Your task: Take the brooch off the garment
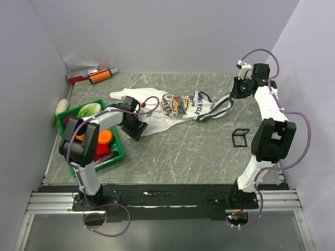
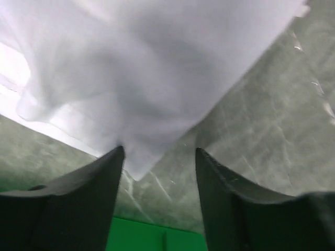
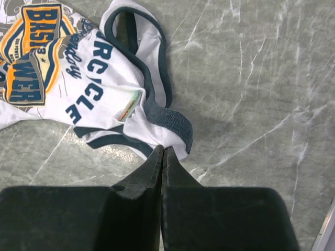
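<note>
The garment (image 1: 172, 110), a white jersey with navy trim and a blue-and-gold chest graphic (image 1: 178, 103), lies crumpled on the table's far middle. I cannot pick out a brooch; a small coloured tag (image 3: 130, 107) sits near the neck trim. My left gripper (image 1: 133, 126) is open and low at the jersey's lower-left hem; in the left wrist view a corner of the white cloth (image 2: 137, 164) lies between its fingers, with the gripper (image 2: 159, 151) not touching it. My right gripper (image 1: 239, 90) is shut on the edge of the jersey's navy-trimmed strap (image 3: 170, 117), holding it up off the table.
A green basket (image 1: 119, 154) with a carrot (image 1: 106, 137), lettuce (image 1: 90, 109) and other produce stands at the left, beside my left arm. A white radish (image 1: 62, 106) lies outside it. Bottles (image 1: 90, 77) lie in the far-left corner. A small black wire frame (image 1: 241, 138) stands at the right.
</note>
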Available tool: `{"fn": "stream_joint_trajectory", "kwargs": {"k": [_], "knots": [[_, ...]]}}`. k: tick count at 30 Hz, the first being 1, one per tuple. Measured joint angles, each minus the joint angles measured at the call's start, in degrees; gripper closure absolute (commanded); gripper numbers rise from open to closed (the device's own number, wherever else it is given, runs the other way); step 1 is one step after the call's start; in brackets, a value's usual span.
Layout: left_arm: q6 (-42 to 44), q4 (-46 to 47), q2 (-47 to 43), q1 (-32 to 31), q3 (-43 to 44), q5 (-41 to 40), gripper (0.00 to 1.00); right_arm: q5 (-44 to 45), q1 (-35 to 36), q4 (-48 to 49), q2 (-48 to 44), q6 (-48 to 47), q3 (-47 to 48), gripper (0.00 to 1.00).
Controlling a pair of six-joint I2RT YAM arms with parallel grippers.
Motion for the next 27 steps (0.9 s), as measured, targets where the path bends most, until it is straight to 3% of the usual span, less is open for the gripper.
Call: {"fn": "stream_joint_trajectory", "kwargs": {"k": [3, 6, 7, 13, 16, 19, 24, 27], "knots": [[0.3, 1.3, 1.1, -1.5, 0.1, -2.8, 0.53, -0.2, 0.1, 0.0, 0.0, 0.0, -1.0, 1.0], [0.9, 2.1, 1.4, -2.2, 0.1, -5.5, 0.84, -0.2, 0.1, -0.1, 0.0, 0.2, -1.6, 1.0], [1.3, 2.3, 1.4, -2.3, 0.1, -6.1, 0.99, -0.2, 0.1, -0.1, 0.0, 0.2, -1.6, 1.0], [5.0, 1.4, 0.3, -1.9, -0.1, -6.8, 0.99, -0.2, 0.1, -1.2, 0.1, 0.1, 0.0, 1.0], [7.5, -4.4, 0.2, -0.1, 5.3, -5.5, 0.99, -0.3, -0.2, -3.7, 2.1, -0.2, 7.9, 1.0], [10.2, -8.0, 0.2, 4.8, 19.7, -3.5, 0.99, -1.1, -0.9, -4.0, 5.8, 1.4, 21.3, 1.0], [15.6, -11.1, 5.1, 13.2, 54.0, -2.8, 0.99, -2.6, -3.2, -1.8, 8.4, 6.1, 35.7, 1.0], [18.0, -10.4, 8.0, 15.6, 65.5, -3.0, 0.99, -2.5, -3.8, 0.2, 10.3, 8.5, 42.4, 1.0]]}}
